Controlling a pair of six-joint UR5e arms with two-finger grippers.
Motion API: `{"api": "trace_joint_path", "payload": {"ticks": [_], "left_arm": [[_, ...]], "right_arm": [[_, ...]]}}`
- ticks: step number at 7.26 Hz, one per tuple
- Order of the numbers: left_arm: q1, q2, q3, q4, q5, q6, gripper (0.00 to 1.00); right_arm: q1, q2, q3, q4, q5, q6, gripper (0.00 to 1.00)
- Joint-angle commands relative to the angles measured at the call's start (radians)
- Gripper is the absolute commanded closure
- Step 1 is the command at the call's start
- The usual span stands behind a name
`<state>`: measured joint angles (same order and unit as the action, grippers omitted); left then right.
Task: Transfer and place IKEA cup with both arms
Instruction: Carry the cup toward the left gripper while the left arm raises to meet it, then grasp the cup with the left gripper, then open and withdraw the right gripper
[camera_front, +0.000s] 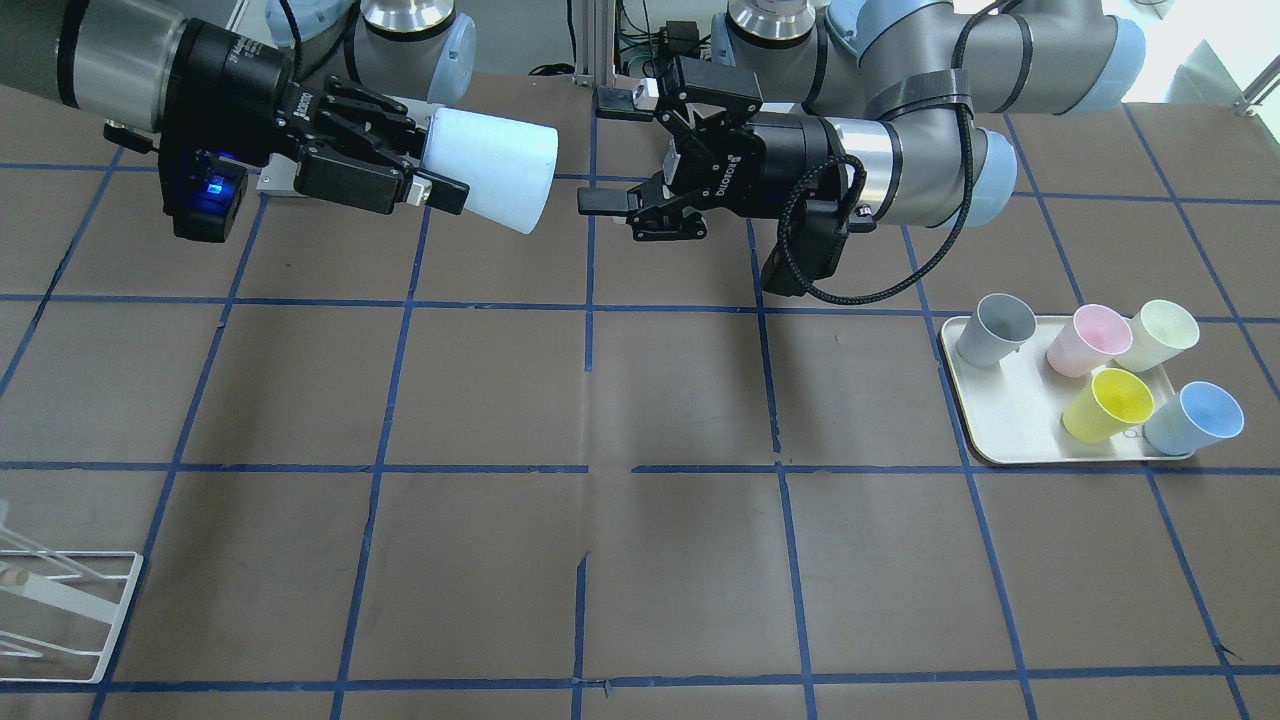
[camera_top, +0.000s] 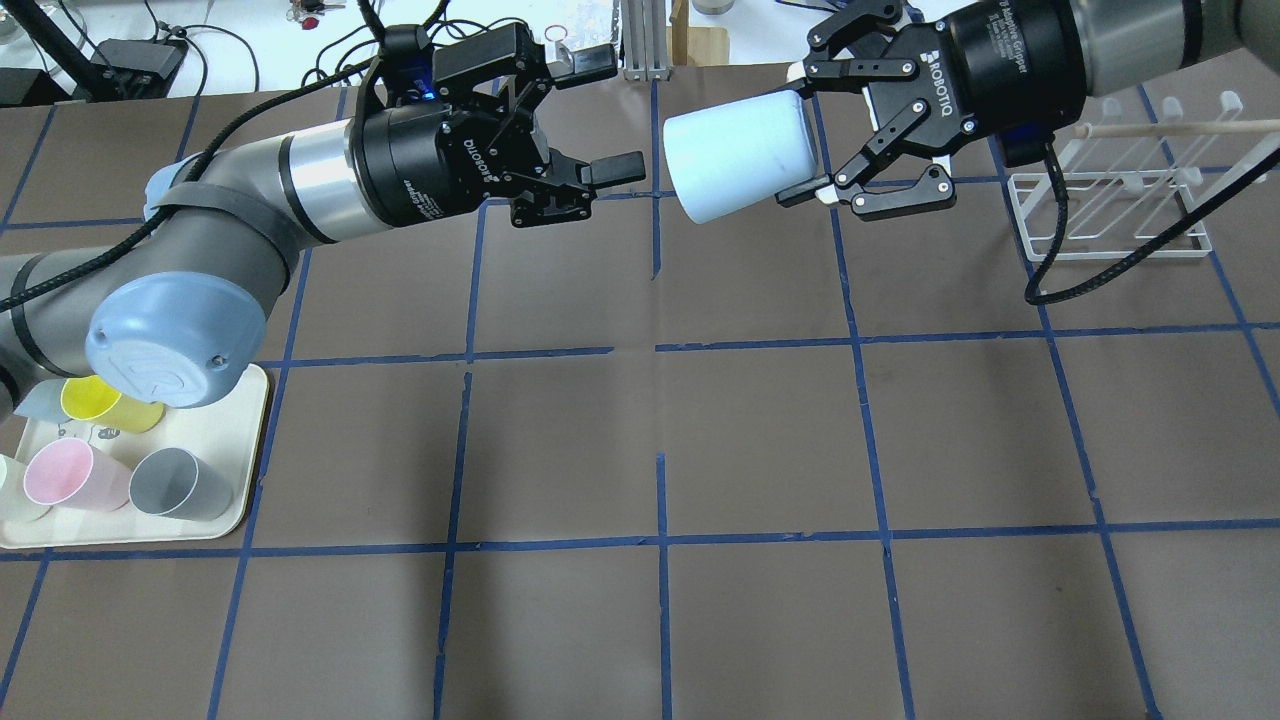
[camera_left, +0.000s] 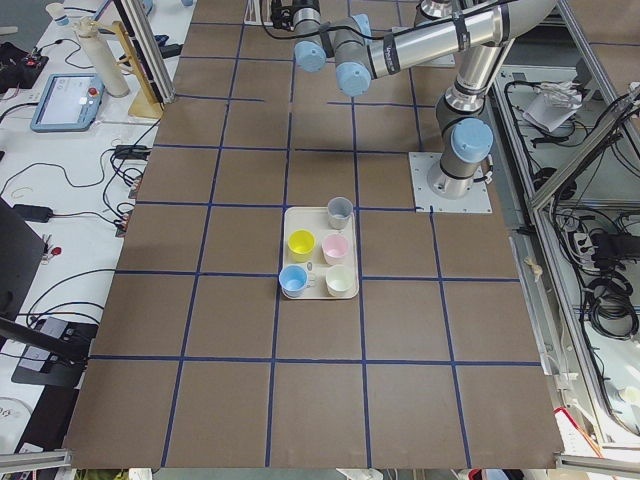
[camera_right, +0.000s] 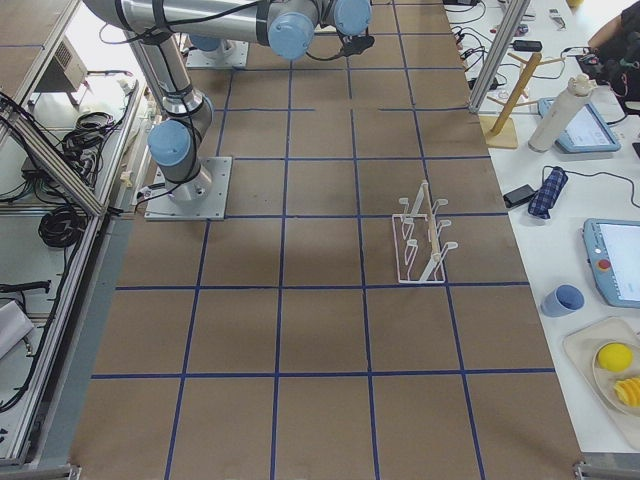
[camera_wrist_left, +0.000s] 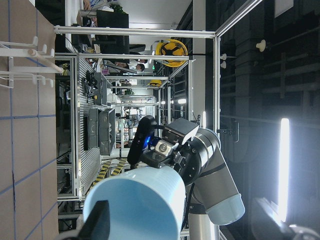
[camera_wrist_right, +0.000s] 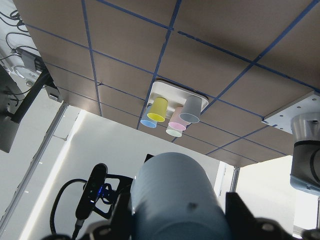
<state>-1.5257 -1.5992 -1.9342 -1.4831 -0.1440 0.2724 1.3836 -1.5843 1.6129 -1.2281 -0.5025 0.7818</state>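
Nearest the operators' side, the wire rack (camera_front: 60, 610) stands at the table (camera_front: 680, 400) edge. Further in, the tray (camera_front: 1010, 425) carries the pale blue twin (camera_front: 1195, 418), the yellow cup (camera_front: 1108, 405) and the grey cup (camera_front: 993, 333), among others.

Farthest back, above the table, the IKEA cup (camera_front: 495, 170) lies on its side in the air. The right gripper (camera_front: 440, 155) is clamped on one end of it. The left gripper (camera_front: 597, 152) faces the free end with its jaws spread wide, holding nothing, just beside the cup and apart from it.

Assessment: the cup is at the handover point, held by one arm only. Direction of transfer cannot be determined. Placement is outstanding.
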Motion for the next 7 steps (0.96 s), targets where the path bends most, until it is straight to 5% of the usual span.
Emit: {"api": "trace_joint_path", "payload": {"ticks": [1, 4, 5, 6, 7], "left_arm": [[-0.031, -0.013, 0.001, 0.001, -0.063, -0.001, 0.00], [-0.070, -0.018, 0.008, 0.006, -0.066, 0.001, 0.06], [-0.071, -0.019, 0.008, 0.024, -0.063, 0.002, 0.51], [-0.071, -0.019, 0.006, 0.036, -0.060, 0.001, 0.85], [-0.071, -0.015, 0.006, 0.038, -0.058, -0.004, 0.99]], "right_arm": [[0.009, 0.006, 0.002, 0.001, 0.032, -0.003, 0.53], [0.084, 0.017, 0.007, -0.022, 0.042, -0.003, 0.52], [0.087, 0.026, 0.007, -0.022, 0.041, -0.003, 0.47], [0.086, 0.033, 0.007, -0.037, 0.036, -0.004, 0.32], [0.087, 0.032, 0.005, -0.047, 0.026, -0.001, 0.00]]}}
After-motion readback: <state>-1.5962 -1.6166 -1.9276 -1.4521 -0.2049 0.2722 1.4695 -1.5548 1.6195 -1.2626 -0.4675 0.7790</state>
